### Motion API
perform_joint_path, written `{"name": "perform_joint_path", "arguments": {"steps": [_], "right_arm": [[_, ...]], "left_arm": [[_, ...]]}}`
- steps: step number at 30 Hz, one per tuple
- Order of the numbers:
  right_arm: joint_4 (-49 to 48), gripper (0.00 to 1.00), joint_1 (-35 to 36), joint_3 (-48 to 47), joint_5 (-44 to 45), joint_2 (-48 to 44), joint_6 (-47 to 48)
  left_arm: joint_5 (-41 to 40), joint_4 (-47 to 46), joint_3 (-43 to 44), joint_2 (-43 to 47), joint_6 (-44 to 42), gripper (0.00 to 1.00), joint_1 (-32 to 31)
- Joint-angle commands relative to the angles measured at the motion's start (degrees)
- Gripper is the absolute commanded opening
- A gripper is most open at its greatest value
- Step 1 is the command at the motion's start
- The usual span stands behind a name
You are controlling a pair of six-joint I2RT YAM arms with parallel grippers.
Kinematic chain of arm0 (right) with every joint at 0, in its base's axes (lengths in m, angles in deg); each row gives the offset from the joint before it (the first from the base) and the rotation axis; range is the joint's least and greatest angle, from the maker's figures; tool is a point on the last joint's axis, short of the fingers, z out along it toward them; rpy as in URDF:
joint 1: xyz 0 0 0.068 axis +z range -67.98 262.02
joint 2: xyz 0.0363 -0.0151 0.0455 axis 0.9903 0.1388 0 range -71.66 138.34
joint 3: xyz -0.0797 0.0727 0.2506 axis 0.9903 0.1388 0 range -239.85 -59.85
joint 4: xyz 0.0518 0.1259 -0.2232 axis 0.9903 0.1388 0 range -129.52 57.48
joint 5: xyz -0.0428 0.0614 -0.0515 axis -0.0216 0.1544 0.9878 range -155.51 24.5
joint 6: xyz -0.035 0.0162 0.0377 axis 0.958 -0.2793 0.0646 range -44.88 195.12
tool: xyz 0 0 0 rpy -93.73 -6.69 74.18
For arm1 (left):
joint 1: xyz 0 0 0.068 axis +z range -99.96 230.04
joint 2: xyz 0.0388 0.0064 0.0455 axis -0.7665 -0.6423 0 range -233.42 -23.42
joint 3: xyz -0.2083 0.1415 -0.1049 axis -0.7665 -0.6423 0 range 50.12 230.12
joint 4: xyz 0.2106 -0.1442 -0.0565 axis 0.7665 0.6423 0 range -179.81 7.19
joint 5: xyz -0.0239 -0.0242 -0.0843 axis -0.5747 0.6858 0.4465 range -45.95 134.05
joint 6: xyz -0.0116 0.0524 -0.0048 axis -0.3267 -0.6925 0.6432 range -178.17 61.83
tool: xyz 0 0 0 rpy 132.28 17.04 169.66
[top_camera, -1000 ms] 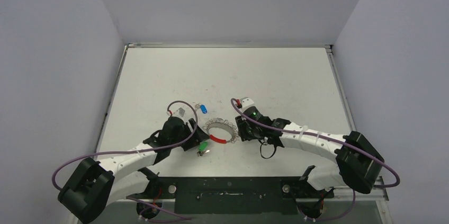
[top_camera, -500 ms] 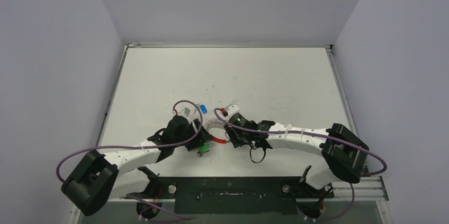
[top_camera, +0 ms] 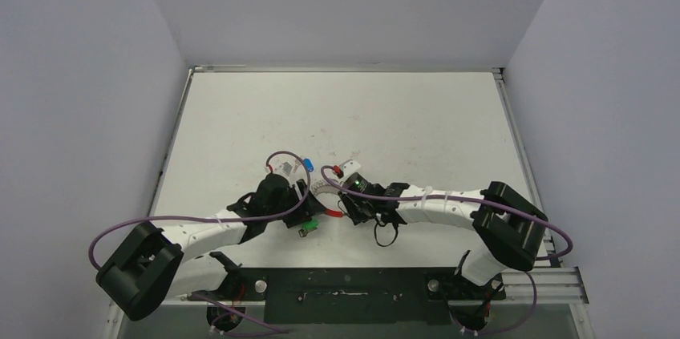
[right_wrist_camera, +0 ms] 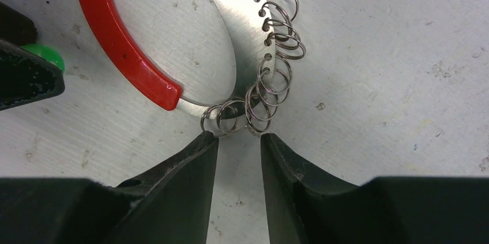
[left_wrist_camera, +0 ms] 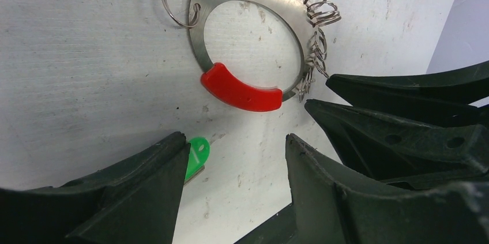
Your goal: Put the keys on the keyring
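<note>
Both arms have closed in on the keyring (left_wrist_camera: 199, 42) lying flat on the table (top_camera: 401, 123); the right fingers (right_wrist_camera: 199, 160), released at its loops (right_wrist_camera: 271, 91), should pinch it squarely, left fingers (left_wrist_camera: 155, 169) released beside the green key (left_wrist_camera: 198, 153)

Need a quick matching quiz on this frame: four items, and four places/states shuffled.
Items:
1. green key
2. blue key
3. red sleeve
4. right gripper

Places/states:
A. jaws slightly open, tips at the small wire loops
B. on the arc of the keyring nearest the arm bases
C. shows only in the top view, lying apart from the ring
D. partly hidden behind a finger of the left gripper

Pairs: 1-D, 2-C, 3-B, 4-A
</note>
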Motion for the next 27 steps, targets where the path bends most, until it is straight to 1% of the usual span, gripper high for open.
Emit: {"name": "perform_joint_path", "arguments": {"steps": [1, 5, 12, 14, 18, 22, 23, 27], "right_arm": [[-2.64, 0.37, 0.30, -1.47, 1.52, 0.87, -0.82], [-3.15, 0.41, 0.41, -1.98, 1.98, 1.63, -1.02], [-1.46, 0.37, 0.87, -3.44, 6.75, 4.24, -0.06], [-0.90, 0.32, 1.09, -3.67, 8.06, 3.77, 0.33], [-0.53, 0.16, 1.07, -3.51, 9.61, 1.45, 0.83], [-0.07, 0.03, 1.12, -4.07, 10.56, -0.23, 1.63], [-0.06, 0.00, 1.03, -4.21, 10.65, -0.53, 1.81], [-0.47, 0.00, 0.40, -4.80, 9.28, -1.33, 2.48]], "left_arm": [[-0.10, -0.22, 1.65, -0.89, -0.09, 0.60, -0.52], [-0.22, -0.48, 1.50, -1.05, 0.00, 0.60, -0.53], [-0.27, -0.66, 1.80, -1.59, 0.09, 0.60, -1.02], [-0.31, -0.50, 2.03, -1.75, 0.01, 0.60, -1.25], [-0.50, -0.22, 2.64, -2.48, -0.26, 0.60, -1.70], [-0.65, -0.44, 3.43, -3.91, -0.35, 0.60, -2.29], [-0.73, -0.52, 3.60, -4.27, -0.43, 0.60, -2.44], [-0.82, -1.04, 4.17, -5.79, -0.37, 0.60, -3.21]]}}
